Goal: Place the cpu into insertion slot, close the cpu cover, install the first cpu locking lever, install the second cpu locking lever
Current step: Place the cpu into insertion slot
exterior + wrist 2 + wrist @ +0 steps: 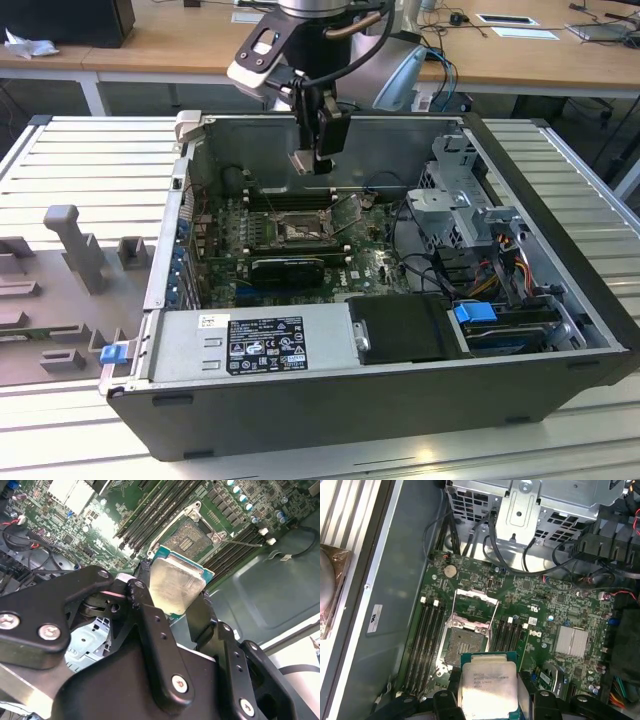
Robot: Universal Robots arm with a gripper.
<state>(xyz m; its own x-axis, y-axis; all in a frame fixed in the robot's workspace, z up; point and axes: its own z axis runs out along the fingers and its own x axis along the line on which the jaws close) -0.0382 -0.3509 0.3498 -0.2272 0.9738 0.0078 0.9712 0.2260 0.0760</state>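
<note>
In the second wrist view, the gripper point(172, 594) clamps the cpu point(176, 582) between its two black fingers point(150, 625), one on each opposite edge. The silver-grey metal top of the cpu faces the camera, with a green border visible along its far edges. Beyond the cpu lies the insertion slot point(189, 539), uncovered, dark-centred with a silvery rim. Long black memory slots point(150, 515) flank it on the green motherboard point(220, 510).
</note>
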